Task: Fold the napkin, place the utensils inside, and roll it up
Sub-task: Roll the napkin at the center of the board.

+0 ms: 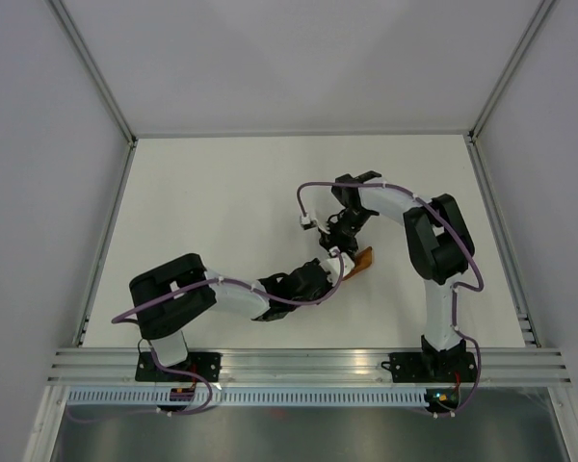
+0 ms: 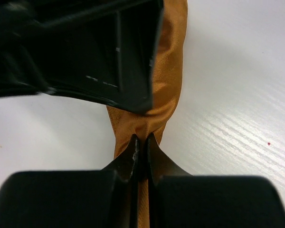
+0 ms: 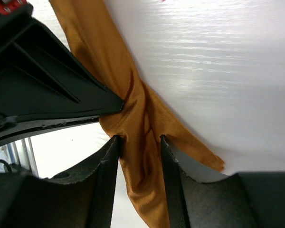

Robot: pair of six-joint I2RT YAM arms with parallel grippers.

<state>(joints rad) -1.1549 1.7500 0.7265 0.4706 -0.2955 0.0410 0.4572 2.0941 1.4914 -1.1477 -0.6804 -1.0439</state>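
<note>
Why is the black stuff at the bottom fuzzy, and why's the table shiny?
Left wrist view: the left claw is too close to the lens, so its body blurs; the napkin looks sharper. Right wrist view: light glares off the table. Top view: even light, faint shadows.

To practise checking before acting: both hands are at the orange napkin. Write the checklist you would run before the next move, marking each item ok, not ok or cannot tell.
1. Left hand shut on the napkin: ok, it pinches the cloth.
2. Right hand gripping the napkin: cannot tell; the cloth lies between its parted jaws.
3. Napkin flat and folded: not ok; it is bunched into a twisted strip.
4. Utensils within view: not ok; none show in any view.
</note>
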